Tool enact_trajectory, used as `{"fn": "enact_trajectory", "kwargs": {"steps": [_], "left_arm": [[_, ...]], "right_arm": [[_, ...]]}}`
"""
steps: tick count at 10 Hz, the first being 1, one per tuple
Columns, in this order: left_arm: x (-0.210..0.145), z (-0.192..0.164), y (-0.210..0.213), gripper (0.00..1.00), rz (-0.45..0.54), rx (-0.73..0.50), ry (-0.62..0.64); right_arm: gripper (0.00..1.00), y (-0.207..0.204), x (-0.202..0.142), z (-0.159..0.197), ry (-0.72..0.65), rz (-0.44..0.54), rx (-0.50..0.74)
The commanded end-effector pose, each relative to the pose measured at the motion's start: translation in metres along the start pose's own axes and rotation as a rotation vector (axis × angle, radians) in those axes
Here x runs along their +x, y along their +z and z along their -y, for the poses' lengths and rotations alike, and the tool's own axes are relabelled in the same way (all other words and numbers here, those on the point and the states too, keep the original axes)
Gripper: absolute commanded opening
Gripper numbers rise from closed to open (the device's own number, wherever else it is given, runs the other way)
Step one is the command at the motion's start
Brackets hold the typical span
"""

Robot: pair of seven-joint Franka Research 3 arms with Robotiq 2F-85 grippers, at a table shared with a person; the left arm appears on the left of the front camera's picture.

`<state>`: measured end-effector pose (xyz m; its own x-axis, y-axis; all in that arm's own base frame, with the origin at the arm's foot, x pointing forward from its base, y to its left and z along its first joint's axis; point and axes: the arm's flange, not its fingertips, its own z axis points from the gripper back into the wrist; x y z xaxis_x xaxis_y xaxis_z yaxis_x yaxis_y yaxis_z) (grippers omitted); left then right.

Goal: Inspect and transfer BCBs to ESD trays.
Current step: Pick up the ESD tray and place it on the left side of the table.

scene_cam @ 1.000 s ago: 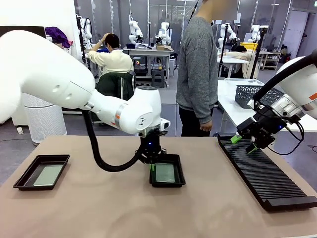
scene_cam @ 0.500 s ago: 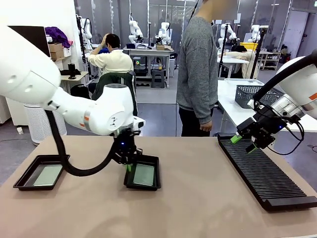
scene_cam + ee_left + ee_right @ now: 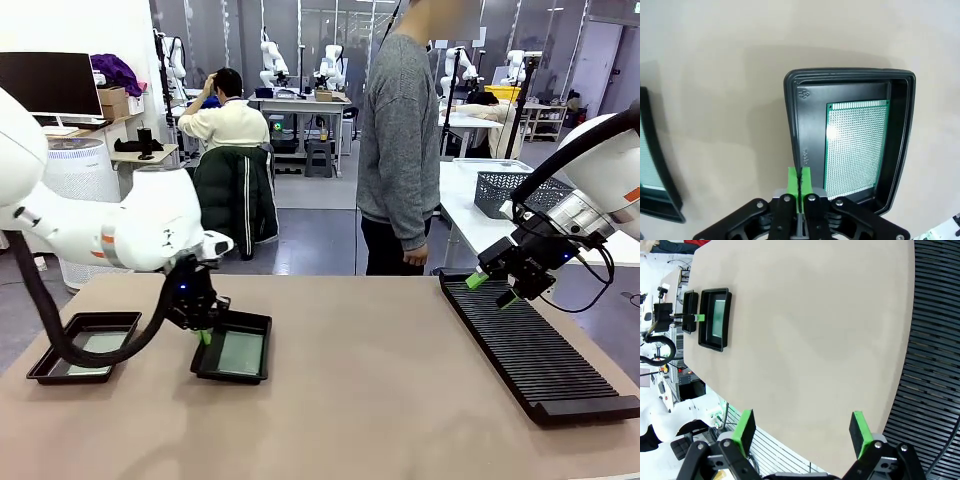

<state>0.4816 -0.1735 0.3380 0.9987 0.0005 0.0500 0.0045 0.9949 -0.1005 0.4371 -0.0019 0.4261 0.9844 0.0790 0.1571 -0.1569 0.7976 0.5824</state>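
The left gripper (image 3: 799, 181) has its green pads clamped on the left rim of an ESD tray (image 3: 796, 125) holding a BCB (image 3: 855, 145), left of table centre, while the right gripper (image 3: 802, 432) hangs spread wide, holding nothing, above the slotted rack (image 3: 530, 350)

Robotics lab: robot arms at background tables (image 3: 300, 100), seated person (image 3: 228, 120).
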Motion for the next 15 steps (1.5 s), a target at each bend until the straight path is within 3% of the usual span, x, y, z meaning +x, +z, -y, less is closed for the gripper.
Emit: {"fn": "enact_trajectory", "kwargs": {"steps": [1,9,15], "left_arm": [[-0.005,-0.025,0.005,0.03,0.012,-0.033,-0.007],[0.005,-0.093,0.013,0.03,-0.008,-0.004,0.03],[0.008,-0.095,0.007,0.03,-0.01,0.014,0.061]], "right_arm": [[1.0,0.0,-0.001,-0.001,-0.006,0.0,-0.009],[1.0,0.0,-0.001,-0.001,-0.006,0.0,-0.009],[1.0,0.0,-0.001,-0.001,-0.006,0.0,-0.009]]}}
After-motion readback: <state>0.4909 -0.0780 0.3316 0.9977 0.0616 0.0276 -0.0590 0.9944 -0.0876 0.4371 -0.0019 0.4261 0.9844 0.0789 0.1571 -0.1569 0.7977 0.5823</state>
